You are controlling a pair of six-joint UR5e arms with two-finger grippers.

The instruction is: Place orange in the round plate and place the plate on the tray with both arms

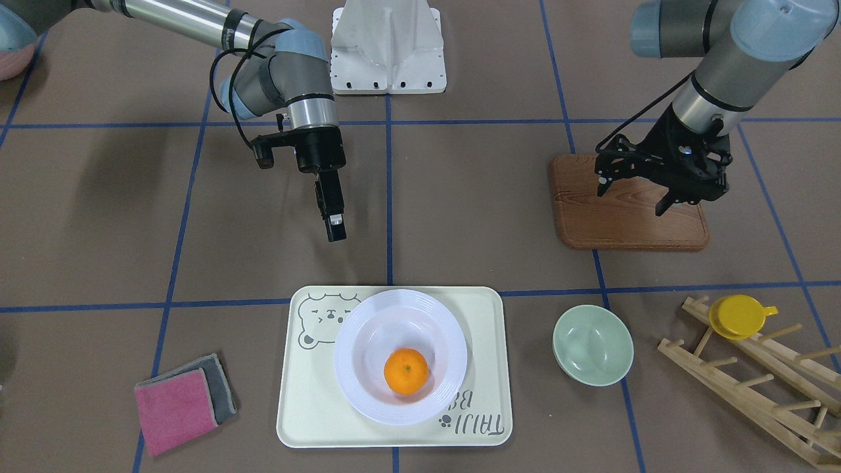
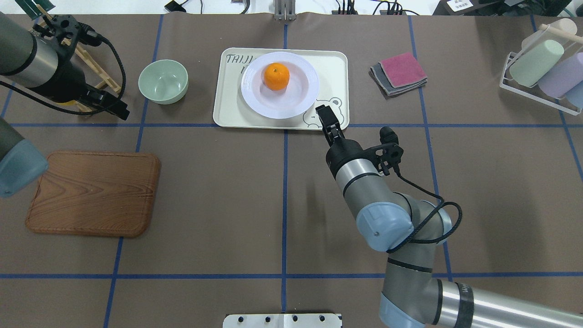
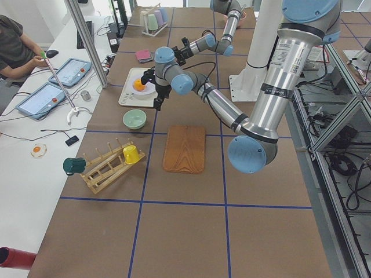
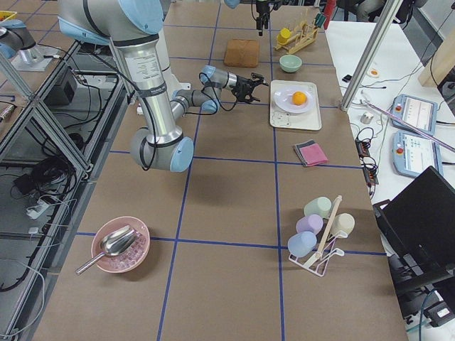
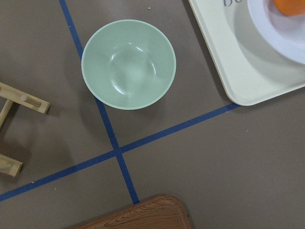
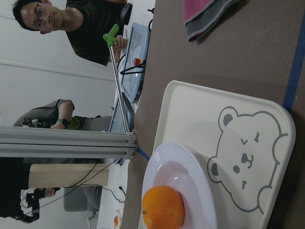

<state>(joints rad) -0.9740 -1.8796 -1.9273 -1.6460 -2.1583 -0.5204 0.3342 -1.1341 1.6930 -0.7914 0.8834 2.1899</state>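
The orange (image 1: pixel 406 371) lies in the round plate (image 1: pixel 355 394) on the tray (image 1: pixel 309 407), so the task looks complete. The right hand (image 1: pixel 336 226), its grip open, hangs nearer, off the tray's bear corner. The left hand (image 1: pixel 631 200) hangs released over the wooden board (image 1: pixel 624 230).

Right gripper (image 1: pixel 336 231) edge-on, angled downward, left gripper (image 1: pixel 631 200) fingers (image 1: pixel 662 207) spread apart

We find ourselves in a robotics lab. A left arm (image 3: pixel 272 87) and a right arm (image 4: pixel 149 85), both of grey metal, rise beside a long table (image 3: pixel 185 231) covered in brown sheeting and ruled into squares by blue tape lines (image 2: pixel 284 205). Aluminium framing (image 4: pixel 43 121) and loose cables (image 3: pixel 342 174) run along one side. On the other, a person (image 3: pixel 14 46) sits at a white bench with touch-screen control pendants (image 3: pixel 43 98). Household props, among them a wooden rack (image 3: pixel 107 168) and a cup holder (image 4: pixel 316 234), sit on the grid.
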